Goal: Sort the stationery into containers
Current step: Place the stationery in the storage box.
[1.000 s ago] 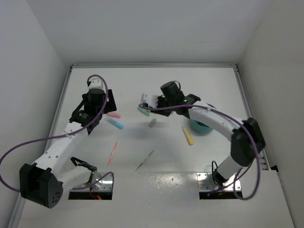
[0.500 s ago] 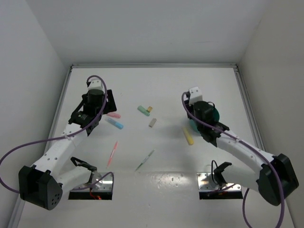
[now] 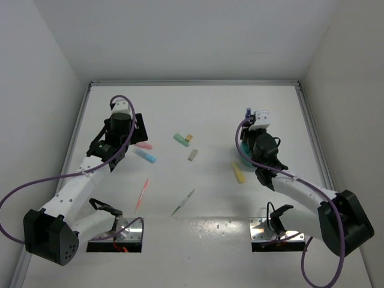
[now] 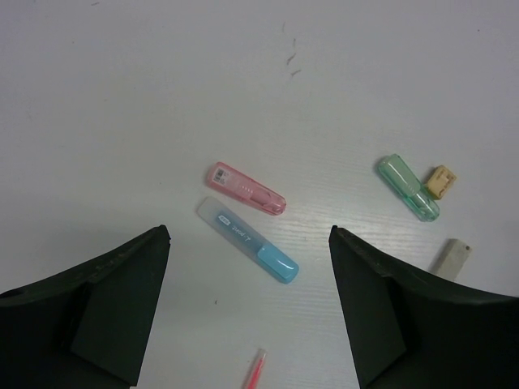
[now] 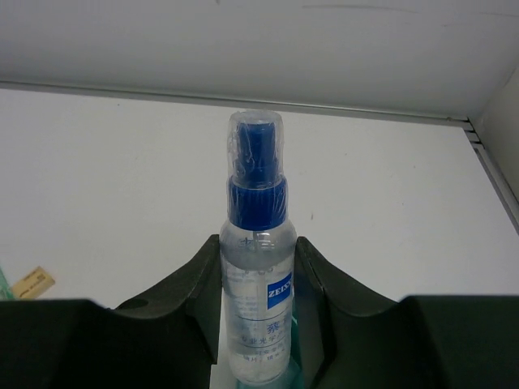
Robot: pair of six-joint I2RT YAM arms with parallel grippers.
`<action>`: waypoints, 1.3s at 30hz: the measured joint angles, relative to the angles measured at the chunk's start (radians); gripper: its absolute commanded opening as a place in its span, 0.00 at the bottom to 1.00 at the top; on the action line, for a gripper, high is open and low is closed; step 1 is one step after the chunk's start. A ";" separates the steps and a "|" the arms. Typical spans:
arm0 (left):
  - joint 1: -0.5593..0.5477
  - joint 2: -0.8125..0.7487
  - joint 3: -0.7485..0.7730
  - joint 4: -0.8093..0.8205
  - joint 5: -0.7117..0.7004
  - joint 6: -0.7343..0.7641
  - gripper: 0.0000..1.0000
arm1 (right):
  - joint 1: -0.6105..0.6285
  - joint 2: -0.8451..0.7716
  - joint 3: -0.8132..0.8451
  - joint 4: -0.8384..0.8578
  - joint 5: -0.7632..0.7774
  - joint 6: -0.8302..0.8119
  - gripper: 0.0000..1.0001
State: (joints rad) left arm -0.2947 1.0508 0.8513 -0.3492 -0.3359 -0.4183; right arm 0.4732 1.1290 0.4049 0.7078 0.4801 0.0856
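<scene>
Right gripper (image 5: 258,243) clamps the spray bottle (image 5: 256,203) upright, right of centre in the top view, by the teal cup (image 3: 241,157). Step: delivery. Next likely: lower into a compartment, release. Left gripper (image 4: 247,243) gapes above pink marker (image 4: 245,188).

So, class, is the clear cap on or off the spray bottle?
On. The right wrist view shows the clear cap covering the blue spray head of the spray bottle, which the right gripper holds.
</scene>
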 measured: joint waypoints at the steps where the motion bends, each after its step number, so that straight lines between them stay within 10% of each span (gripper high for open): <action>1: 0.000 0.000 0.000 0.000 0.001 0.000 0.85 | -0.003 0.007 -0.001 0.017 -0.002 0.000 0.00; 39: 0.000 0.000 0.000 0.000 0.010 0.000 0.85 | -0.106 0.137 -0.015 0.023 -0.115 0.050 0.00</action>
State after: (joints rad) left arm -0.2947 1.0508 0.8513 -0.3492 -0.3256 -0.4183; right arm 0.3672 1.2663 0.3901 0.7311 0.3649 0.1360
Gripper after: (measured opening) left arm 0.853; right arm 0.351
